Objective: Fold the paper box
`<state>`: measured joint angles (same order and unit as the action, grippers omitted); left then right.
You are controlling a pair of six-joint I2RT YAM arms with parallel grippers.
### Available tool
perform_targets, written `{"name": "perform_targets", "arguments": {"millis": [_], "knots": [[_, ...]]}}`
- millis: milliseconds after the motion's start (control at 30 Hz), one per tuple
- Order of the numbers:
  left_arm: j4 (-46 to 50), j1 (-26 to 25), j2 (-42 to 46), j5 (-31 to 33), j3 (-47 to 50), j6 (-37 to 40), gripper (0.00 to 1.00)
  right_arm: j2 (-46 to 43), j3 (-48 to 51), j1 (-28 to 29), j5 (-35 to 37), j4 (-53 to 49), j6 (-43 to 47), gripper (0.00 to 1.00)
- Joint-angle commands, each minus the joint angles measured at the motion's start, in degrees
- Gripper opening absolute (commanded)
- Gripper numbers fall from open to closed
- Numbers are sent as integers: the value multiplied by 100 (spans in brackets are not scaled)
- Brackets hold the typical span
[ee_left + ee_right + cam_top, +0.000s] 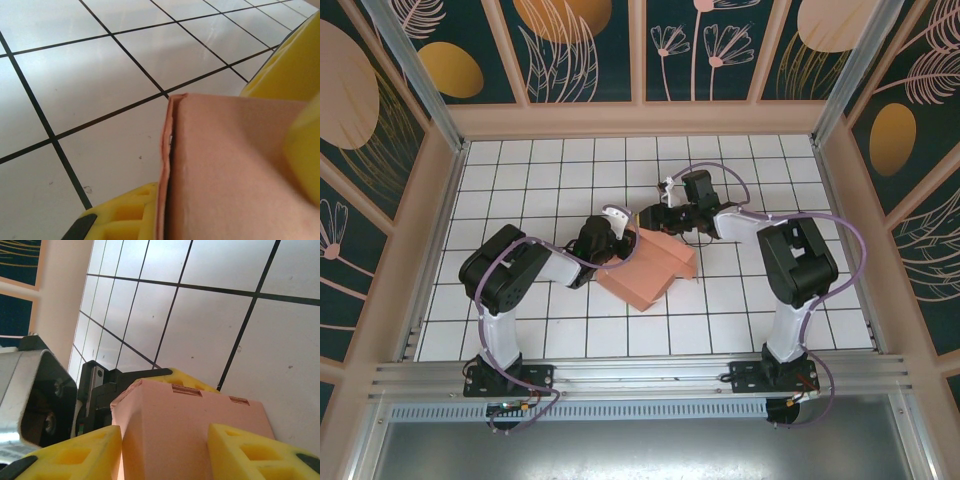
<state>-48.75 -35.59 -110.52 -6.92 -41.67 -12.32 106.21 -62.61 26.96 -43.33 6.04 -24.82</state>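
Note:
The paper box (650, 268) is a salmon-pink, partly formed squarish box in the middle of the tiled floor. My left gripper (617, 237) is at the box's upper left side. In the left wrist view it (200, 142) is shut on a doubled wall of the box (235, 170), with one yellow finger (120, 217) on the outside. My right gripper (665, 222) is at the box's far edge. Its jaws (165, 445) stand apart against the box (185, 425): the left finger (75, 457) is beside a side face, the right finger (250, 452) lies over the main face. Two tab slots show along the far top edge.
The white tiled floor (540, 180) has open room on all sides of the box. Dark teal panels in pink frames (640, 118) enclose the floor, and a metal rail (640, 375) runs along the near edge. The left gripper's black body (100, 390) sits just behind the box in the right wrist view.

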Motion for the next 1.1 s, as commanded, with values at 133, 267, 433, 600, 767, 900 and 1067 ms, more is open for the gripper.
{"name": "perform_targets", "arguments": {"millis": [133, 267, 433, 600, 767, 900, 1067], "knots": [[-604, 31, 21, -47, 176, -431, 0, -977, 185, -305, 645, -155, -56, 60], [-781, 40, 63, -161, 216, -798, 0, -1733, 558, -737, 1173, 49, -169, 72], [-1126, 76, -39, -316, 142, -1434, 0, -2812, 1379, -1570, 1318, 706, -537, 72], [-1530, 223, -207, -694, 30, -2203, 0, -3642, 2086, -2263, 1066, 1047, -730, 70], [-1894, 483, -351, -1158, -121, -3194, 0, -4326, 2937, -2842, 644, 1714, -1397, 70], [-1632, 573, -243, -1402, -383, -3738, 0, -4750, 3442, -2995, 561, 1869, -1541, 69], [-1205, 581, -194, -1602, -777, -4164, 0, -4887, 3938, -2929, 131, 2461, -1759, 64]]}}
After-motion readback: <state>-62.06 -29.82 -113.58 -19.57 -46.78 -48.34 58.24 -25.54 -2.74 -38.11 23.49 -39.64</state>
